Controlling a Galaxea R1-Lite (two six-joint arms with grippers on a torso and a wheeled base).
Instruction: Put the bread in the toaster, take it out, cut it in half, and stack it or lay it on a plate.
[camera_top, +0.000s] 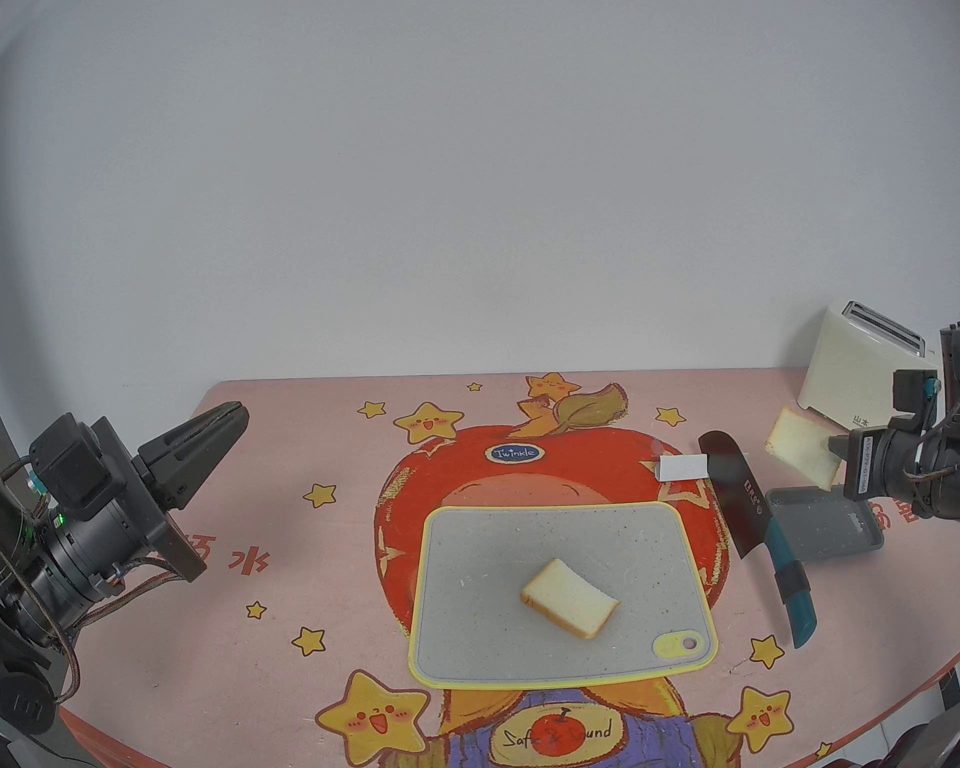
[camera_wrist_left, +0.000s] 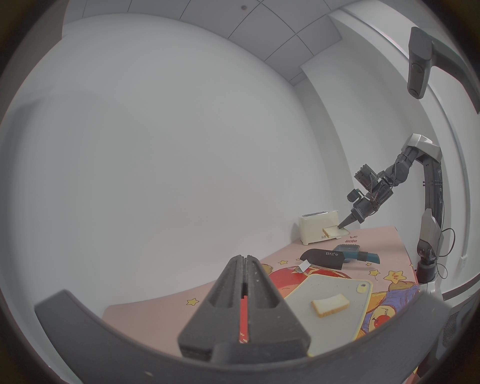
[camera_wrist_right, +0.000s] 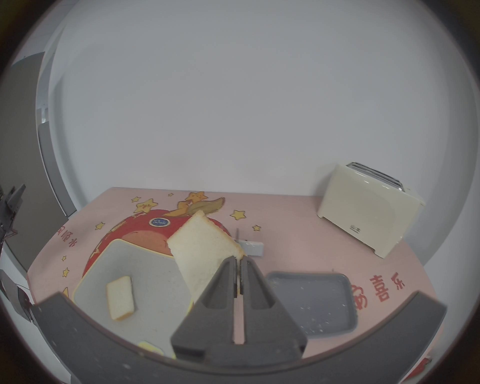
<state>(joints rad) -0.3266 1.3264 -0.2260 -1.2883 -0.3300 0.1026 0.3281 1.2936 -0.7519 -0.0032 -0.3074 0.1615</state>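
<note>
My right gripper (camera_top: 835, 447) is shut on a slice of bread (camera_top: 800, 445), held in the air above the grey plate (camera_top: 835, 520), just in front of the white toaster (camera_top: 865, 365). In the right wrist view the held bread slice (camera_wrist_right: 202, 252) sticks out from the shut fingers (camera_wrist_right: 239, 280), with the plate (camera_wrist_right: 312, 302) below and the toaster (camera_wrist_right: 370, 207) beyond. A half piece of bread (camera_top: 568, 598) lies on the grey cutting board (camera_top: 480, 600). A knife (camera_top: 765, 530) with a dark blade and teal handle lies between board and plate. My left gripper (camera_top: 225, 420) hangs shut over the table's left side.
A small white card (camera_top: 682, 467) lies by the knife's tip. The pink table (camera_top: 300, 560) with the apple print has bare room on its left. Its front edge curves close on the right, near the knife handle. A white wall rises behind.
</note>
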